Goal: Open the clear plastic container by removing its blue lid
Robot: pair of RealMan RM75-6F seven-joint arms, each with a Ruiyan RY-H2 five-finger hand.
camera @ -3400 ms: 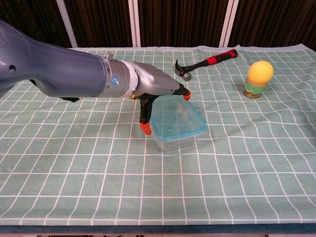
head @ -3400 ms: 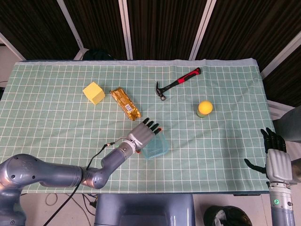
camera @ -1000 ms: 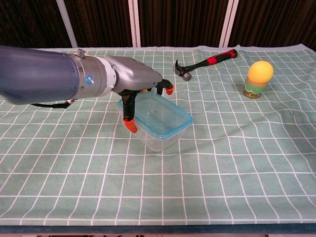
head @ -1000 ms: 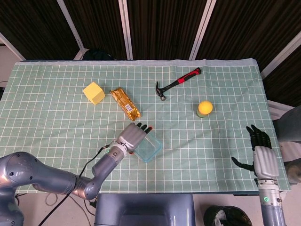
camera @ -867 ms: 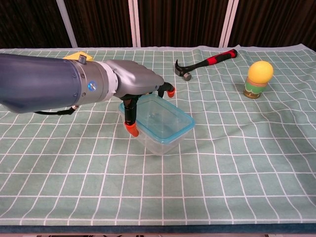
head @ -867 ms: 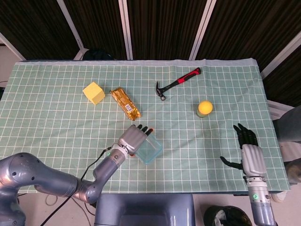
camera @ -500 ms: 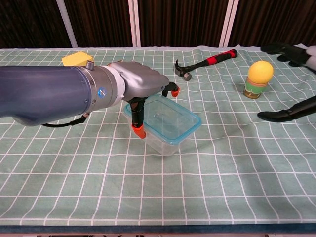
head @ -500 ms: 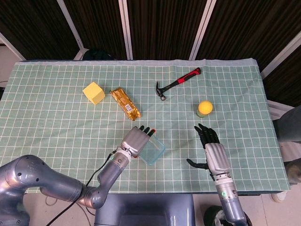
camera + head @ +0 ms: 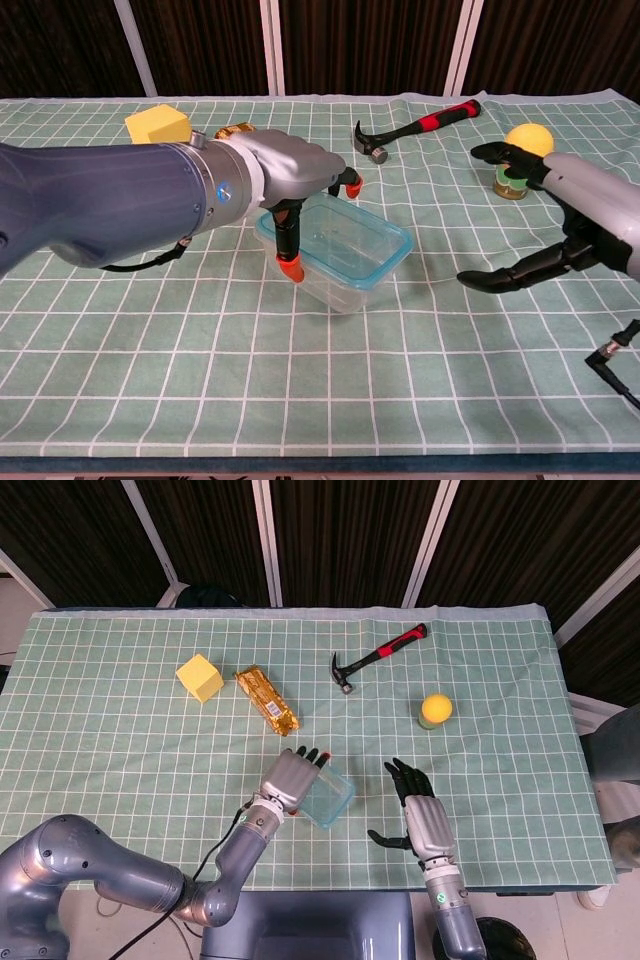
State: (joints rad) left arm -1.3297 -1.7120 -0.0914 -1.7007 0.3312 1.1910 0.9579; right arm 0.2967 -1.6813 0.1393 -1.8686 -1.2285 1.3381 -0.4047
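The clear plastic container (image 9: 330, 799) (image 9: 348, 256) with its blue lid (image 9: 340, 237) on top sits near the table's front middle, tilted. My left hand (image 9: 290, 778) (image 9: 290, 186) grips it at its left end, thumb down the near side and orange-tipped fingers over the far side. Right of the container is my right hand (image 9: 420, 815) (image 9: 560, 215), fingers spread and holding nothing. A gap of bare cloth separates it from the container.
A red-handled hammer (image 9: 378, 656) (image 9: 415, 127) lies at the back. Behind the right hand stands a yellow ball on a green stand (image 9: 435, 711) (image 9: 523, 150). A yellow block (image 9: 200, 677) and a gold snack bar (image 9: 267, 700) lie at the back left.
My right hand has come in from the table's right edge to just right of the container. The left hand has kept its grip and carried the container slightly to the right.
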